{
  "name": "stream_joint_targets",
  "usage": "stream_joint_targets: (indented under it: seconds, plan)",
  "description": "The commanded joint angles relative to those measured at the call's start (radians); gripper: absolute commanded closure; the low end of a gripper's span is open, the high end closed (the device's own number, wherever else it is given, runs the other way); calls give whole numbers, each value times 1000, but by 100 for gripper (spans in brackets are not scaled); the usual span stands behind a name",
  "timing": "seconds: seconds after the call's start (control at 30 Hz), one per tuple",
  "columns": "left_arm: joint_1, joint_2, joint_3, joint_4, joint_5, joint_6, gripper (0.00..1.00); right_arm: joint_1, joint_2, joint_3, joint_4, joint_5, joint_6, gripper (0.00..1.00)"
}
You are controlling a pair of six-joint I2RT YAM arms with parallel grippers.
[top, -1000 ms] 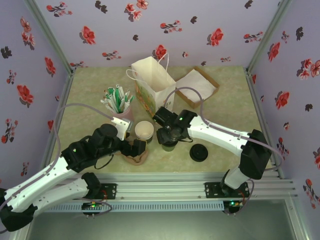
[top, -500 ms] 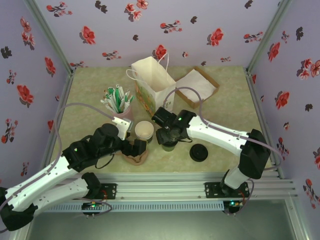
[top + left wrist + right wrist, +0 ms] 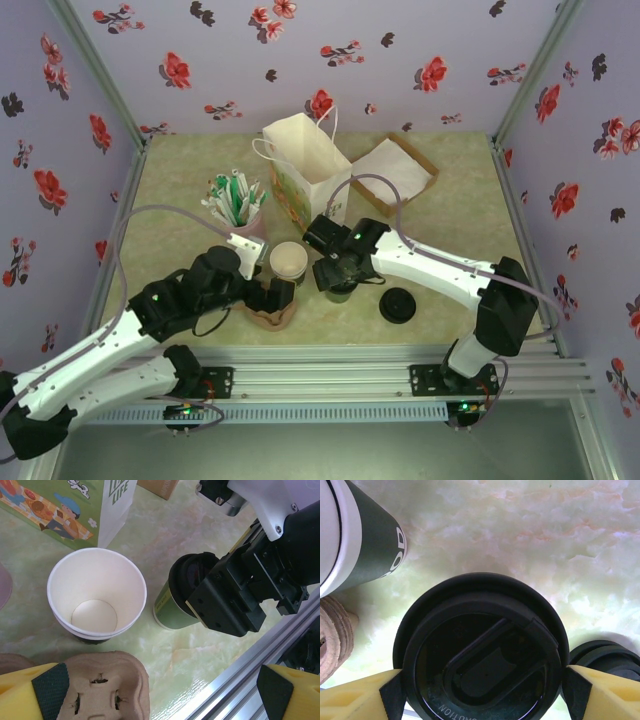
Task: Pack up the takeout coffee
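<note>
The takeout coffee's paper cup [image 3: 288, 259] [image 3: 97, 595] stands open, white inside with a dark outer wall [image 3: 365, 545]. A loose black lid [image 3: 398, 305] [image 3: 607, 657] lies to the right. Between them stands a green cup [image 3: 340, 292] [image 3: 172, 612] capped with a black lid [image 3: 480, 650]. My right gripper [image 3: 338, 278] [image 3: 482, 690] straddles that lid from above. Its pads [image 3: 392, 692] sit at the rim on both sides, dark against dark, so contact is unclear. My left gripper [image 3: 272, 298] [image 3: 160, 695] is open over a brown pulp carrier [image 3: 95, 690].
A paper bag [image 3: 305, 170] [image 3: 75, 510] stands open behind the cups. A pink cup of stirrers [image 3: 240, 205] is to its left and a flat cardboard box [image 3: 392, 172] to its right. The metal rail [image 3: 330, 355] runs along the near edge.
The right gripper has edged very slightly left over the lidded green cup. The left arm and the cups have stayed put.
</note>
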Motion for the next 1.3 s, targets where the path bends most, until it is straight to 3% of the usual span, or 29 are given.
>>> stream_joint_targets:
  seconds: [0.0, 0.3, 0.43, 0.53, 0.63, 0.97, 1.07, 1.27]
  plan:
    - [9, 12, 21, 24, 19, 7, 1, 8, -34, 31, -17, 5, -4, 17]
    - [9, 48, 53, 30, 46, 3, 2, 8, -135, 2, 5, 4, 0, 15]
    - [9, 102, 87, 29, 84, -3, 14, 7, -198, -35, 5, 48, 19, 16]
    - [6, 150, 113, 30, 103, -7, 30, 4, -263, -90, 30, 68, 28, 19]
    - [5, 194, 139, 37, 115, -10, 50, -20, -345, -159, 72, 61, 45, 27]
    - [-46, 401, 242, 72, 137, 3, 91, -175, -539, -412, 292, -146, 82, 97]
    - [-61, 464, 272, 76, 138, 10, 98, -213, -561, -474, 361, -216, 103, 100]
    - [-67, 575, 303, 118, 152, 24, 100, -265, -563, -552, 466, -318, 132, 100]
